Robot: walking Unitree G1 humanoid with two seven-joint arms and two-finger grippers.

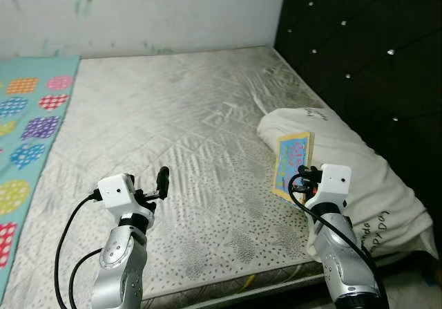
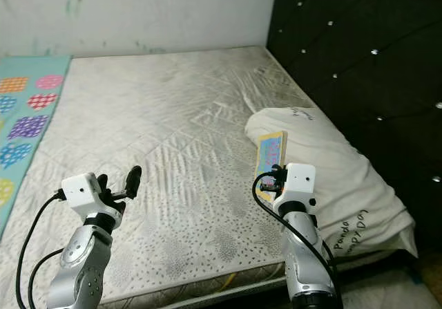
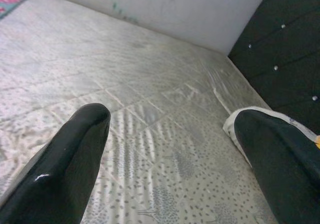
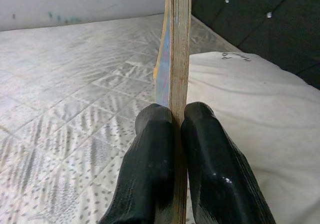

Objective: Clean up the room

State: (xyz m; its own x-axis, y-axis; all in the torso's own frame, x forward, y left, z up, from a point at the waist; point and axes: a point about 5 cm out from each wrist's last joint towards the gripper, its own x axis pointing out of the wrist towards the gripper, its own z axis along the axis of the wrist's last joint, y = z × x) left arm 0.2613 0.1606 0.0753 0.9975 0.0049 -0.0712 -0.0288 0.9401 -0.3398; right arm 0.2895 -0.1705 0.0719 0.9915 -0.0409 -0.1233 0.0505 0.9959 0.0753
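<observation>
Head views look down on a bare grey-white quilted mattress (image 1: 186,136) filling the centre of the frame, w/ a pale wall w/ faint paint smudges (image 1: 138,8) across the top & a black tufted headboard w/ shiny studs (image 1: 366,53) down the right side. Right gripper (image 4: 178,121) sits lower right of the head view, fingers (image 4: 150,149) clenched on a thin flat wooden board w/ a colourful printed face (image 1: 293,158); board is held upright, edge-on in the right wrist view, w/ its plywood edge rising straight up between the two fingertips & the blue/pink print on the side facing the mattress. In the head view the board is lower right of centre, its yellow border & light-blue picture facing the camera, in front of a cream-white pillow w/ handwritten lettering (image 1: 366,178) that lies along the headboard on the right edge of the mattress. Can't tell if the board's lower edge touches the mattress or pillow. Left gripper (image 1: 157,184) is lower left, over bare mattress, fingers (image 3: 65,169) spread wide apart w/ nothing between them. A turquoise sheet w/ multicoloured checked polka dots (image 1: 27,129) runs down the left edge of the frame beside the mattress.
</observation>
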